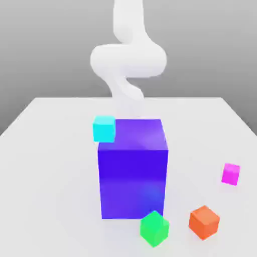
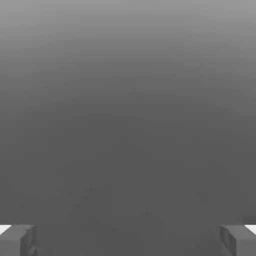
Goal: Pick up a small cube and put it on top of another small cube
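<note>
The small cube (image 1: 231, 173), bright magenta-pink, rests on the white table (image 1: 45, 180) at the exterior view's right, apart from everything else. My white arm (image 1: 128, 60) rises at the far side of the table, behind the big blue-violet block (image 1: 133, 168), which hides its lower end. In the hand view my gripper (image 2: 128, 241) is open. Its two grey fingertips (image 2: 17, 240) stand far apart with nothing between them, against plain grey background.
An orange cube (image 1: 204, 221) and a green cube (image 1: 154, 228) sit near the front edge, the green one just in front of the block. A cyan cube (image 1: 104, 128) covers the block's left upper corner in the exterior view.
</note>
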Robot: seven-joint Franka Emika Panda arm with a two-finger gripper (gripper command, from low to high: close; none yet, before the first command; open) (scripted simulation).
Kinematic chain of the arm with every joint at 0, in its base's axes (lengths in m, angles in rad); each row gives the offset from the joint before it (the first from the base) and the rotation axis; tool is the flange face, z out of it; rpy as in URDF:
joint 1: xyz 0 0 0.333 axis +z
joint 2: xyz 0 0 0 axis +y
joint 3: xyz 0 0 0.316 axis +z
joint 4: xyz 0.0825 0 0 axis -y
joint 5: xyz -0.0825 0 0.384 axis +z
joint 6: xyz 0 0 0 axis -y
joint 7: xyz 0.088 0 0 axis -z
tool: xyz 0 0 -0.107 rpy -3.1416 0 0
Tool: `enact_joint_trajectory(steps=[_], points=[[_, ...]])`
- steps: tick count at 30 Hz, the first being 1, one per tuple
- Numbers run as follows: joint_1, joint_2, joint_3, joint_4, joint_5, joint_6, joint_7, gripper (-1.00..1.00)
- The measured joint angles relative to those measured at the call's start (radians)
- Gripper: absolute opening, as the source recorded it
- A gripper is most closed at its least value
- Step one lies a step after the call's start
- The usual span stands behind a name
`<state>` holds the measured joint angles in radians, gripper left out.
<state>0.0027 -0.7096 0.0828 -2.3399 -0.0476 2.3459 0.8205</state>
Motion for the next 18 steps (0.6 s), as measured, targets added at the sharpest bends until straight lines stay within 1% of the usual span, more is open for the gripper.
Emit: enact_joint_trajectory(steps=[4, 9, 14, 16, 18], points=[[0.009, 0.155, 0.134, -0.066, -0.082, 0.077, 0.036, 0.00], [0.035, 0.343, 0.274, -0.145, -0.184, 0.166, 0.081, 0.00], [0.087, 0.529, 0.386, -0.224, -0.274, 0.257, 0.118, 0.00], [0.115, 0.599, 0.424, -0.256, -0.298, 0.295, 0.125, 0.00], [0.172, 0.666, 0.457, -0.289, -0.310, 0.335, 0.122, 0.00]])
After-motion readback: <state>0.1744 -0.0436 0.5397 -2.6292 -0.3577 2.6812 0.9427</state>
